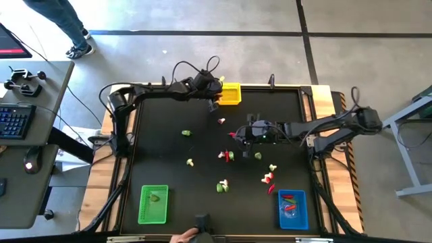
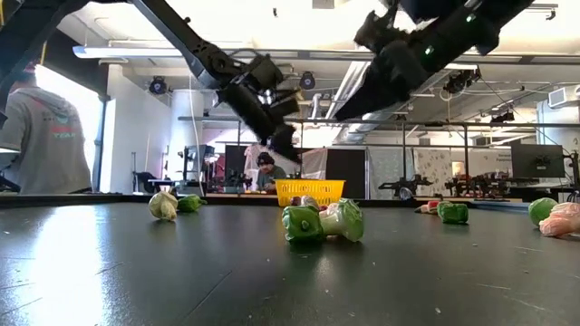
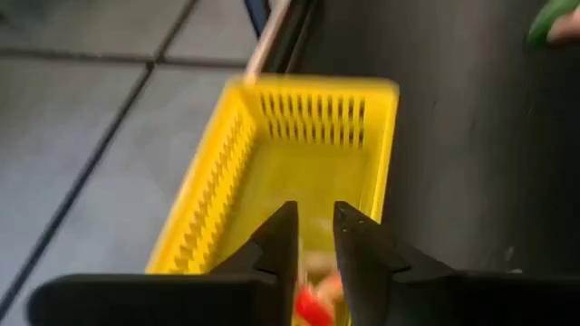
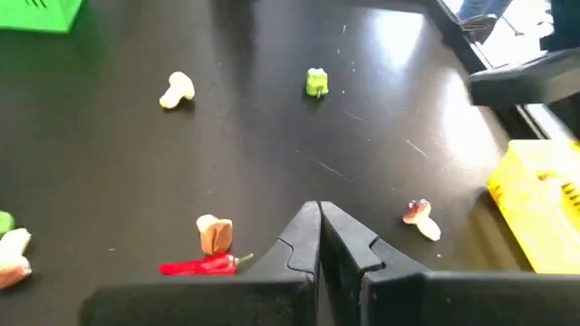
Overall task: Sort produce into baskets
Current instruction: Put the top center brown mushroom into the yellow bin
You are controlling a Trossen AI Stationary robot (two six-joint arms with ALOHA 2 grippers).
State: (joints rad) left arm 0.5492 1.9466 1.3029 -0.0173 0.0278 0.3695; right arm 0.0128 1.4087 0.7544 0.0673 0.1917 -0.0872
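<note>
I see, nearest, a smooth red chilli [image 4: 201, 265] lying flat, stem toward my closed, empty right gripper [image 4: 319, 237] at mid-table, and farther off my left gripper [image 3: 314, 237], fingers slightly parted, above the slotted yellow plastic basket [image 3: 299, 145] at the far edge.

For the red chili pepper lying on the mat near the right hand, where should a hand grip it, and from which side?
Grip the red chili pepper at the middle of its body, coming straight down from above. It lies flat and is long and thin, so fingers closing across its narrow width seem surest. The whitish-tan piece sits close beside it, so keep the fingers clear.
</note>
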